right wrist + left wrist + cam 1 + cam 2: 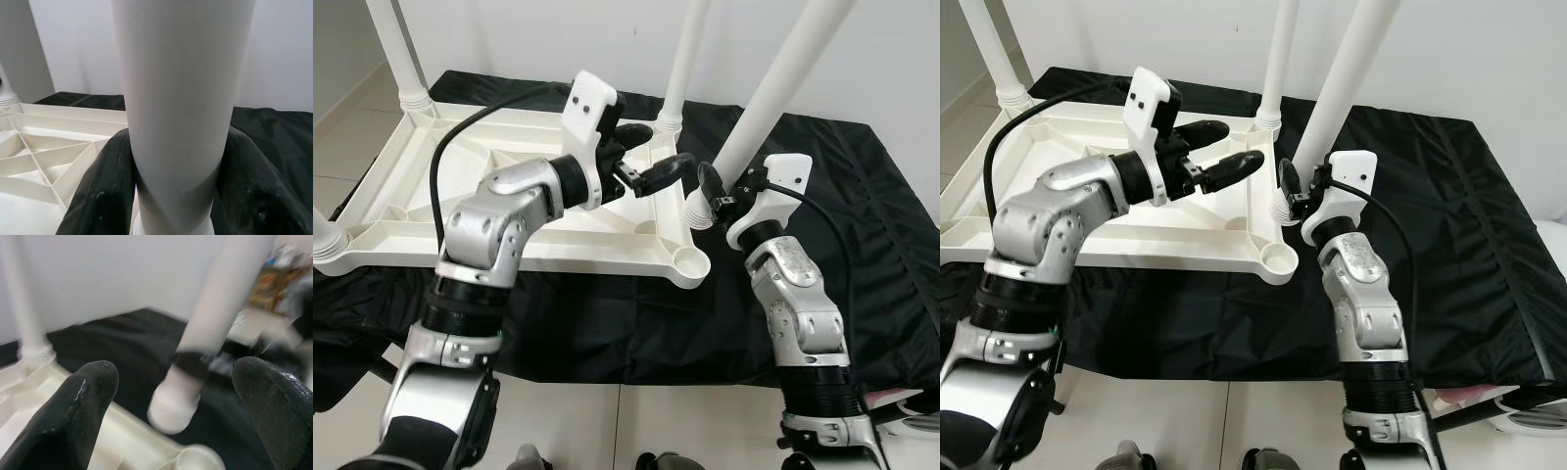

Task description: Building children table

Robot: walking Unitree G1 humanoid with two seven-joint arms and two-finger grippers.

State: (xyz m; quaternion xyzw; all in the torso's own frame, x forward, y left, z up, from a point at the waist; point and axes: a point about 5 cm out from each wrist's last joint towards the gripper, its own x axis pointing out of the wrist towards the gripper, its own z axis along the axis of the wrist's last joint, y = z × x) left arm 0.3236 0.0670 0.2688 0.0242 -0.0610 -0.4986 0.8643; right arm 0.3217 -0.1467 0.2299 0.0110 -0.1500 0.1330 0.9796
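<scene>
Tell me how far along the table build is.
Three legs stand in the upturned tabletop. The right gripper holds the fourth leg, tilted, beside the empty corner socket. The left gripper hovers open nearby. Left: seat that leg.

A black cloth [862, 225] is covering the low surface, lying wrinkled and hanging over its near edge toward the pale tiled floor [607, 421]. Behind the cloth a plain white wall [558, 39] is rising — nothing on it but a small dark speck. Just beside the cloth's near right corner, something pink and white [901, 399] is peeking out at floor level — too little showing to tell what.
</scene>
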